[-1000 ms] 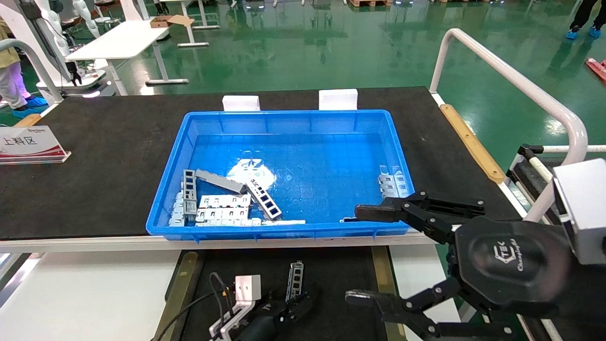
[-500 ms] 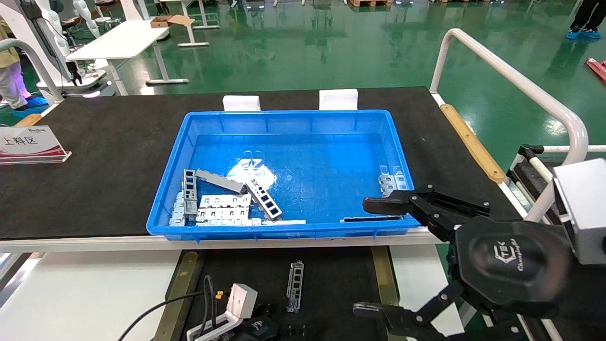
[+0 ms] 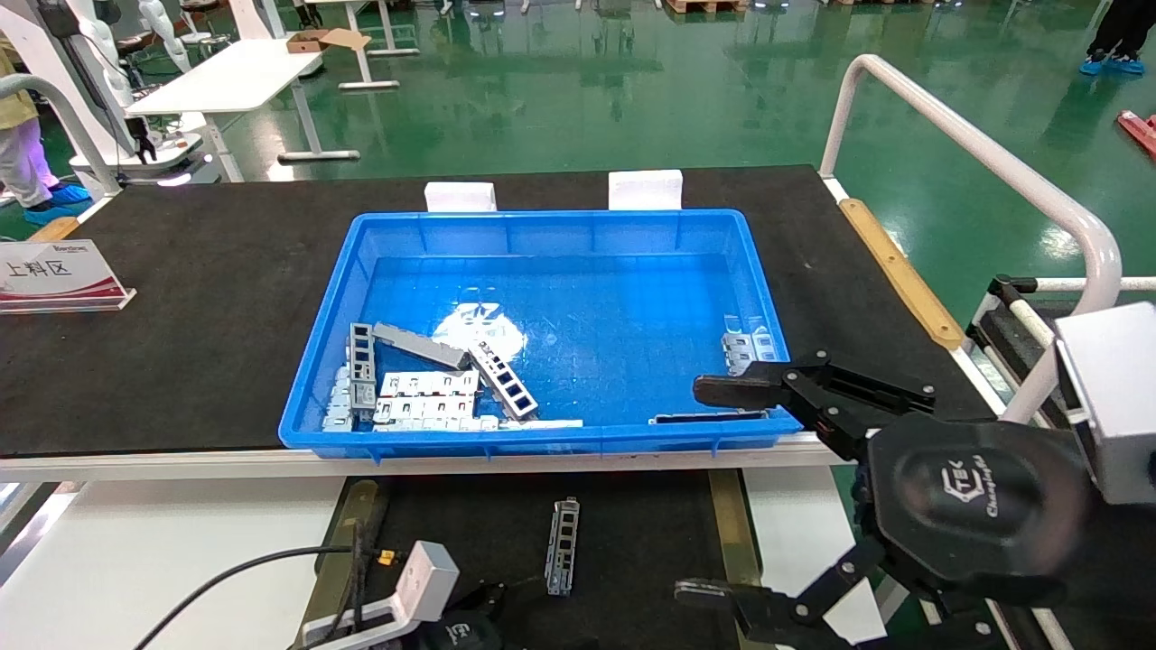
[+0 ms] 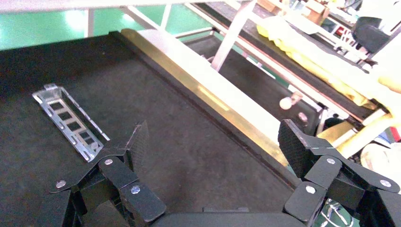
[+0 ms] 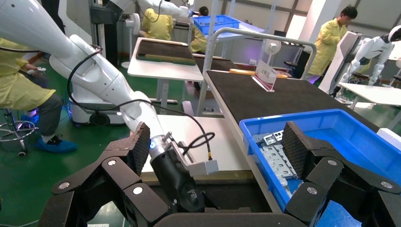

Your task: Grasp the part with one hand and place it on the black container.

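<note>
The part (image 3: pixel 562 546), a narrow silver-grey channel bracket with rectangular cut-outs, lies free on the black container (image 3: pixel 650 542), which is edged by brass strips (image 3: pixel 727 524). My left gripper (image 3: pixel 479 614) is at the bottom edge of the head view, pulled back from the part, open and empty. In the left wrist view the part (image 4: pixel 71 124) lies on the black surface (image 4: pixel 156 99) beyond and to one side of the open left gripper (image 4: pixel 215 142). My right gripper (image 3: pixel 695 492) hovers open and empty by the blue bin's near right corner; it also shows in the right wrist view (image 5: pixel 216 142).
The blue bin (image 3: pixel 560 221) sits on the big black mat and holds several more silver brackets and plates (image 3: pixel 424 388). A sign (image 3: pixel 54 271) stands at the far left. A white railing (image 3: pixel 975 149) runs along the right.
My left gripper has let go of the part and drawn back up and to the left; the part stays on the black container. My right gripper shifted slightly right, then held still.
</note>
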